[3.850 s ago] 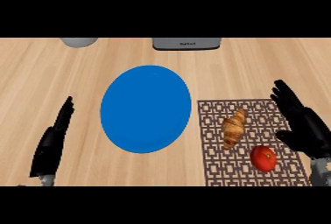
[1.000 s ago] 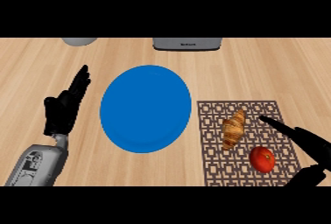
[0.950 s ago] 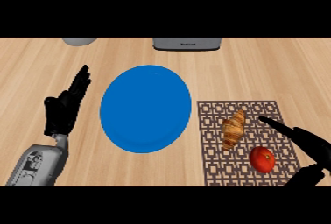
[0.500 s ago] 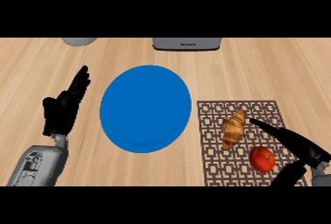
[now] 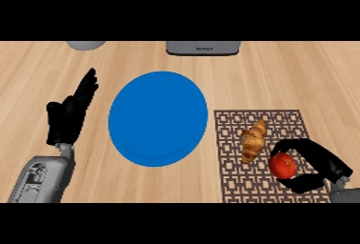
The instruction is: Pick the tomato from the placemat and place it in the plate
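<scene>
Head view: right hand (image 5: 318, 164) curled round tomato (image 5: 282, 165) on placemat (image 5: 232, 143).

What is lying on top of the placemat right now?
On the placemat lie a croissant and a tomato. The right hand curls round the tomato, hiding a bit of its top and bottom edges and the mat beneath.

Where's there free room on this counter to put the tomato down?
The blue plate is bare. Bare counter lies above the placemat. The placemat's middle is crowded: croissant, tomato and right hand curled round it.
</scene>
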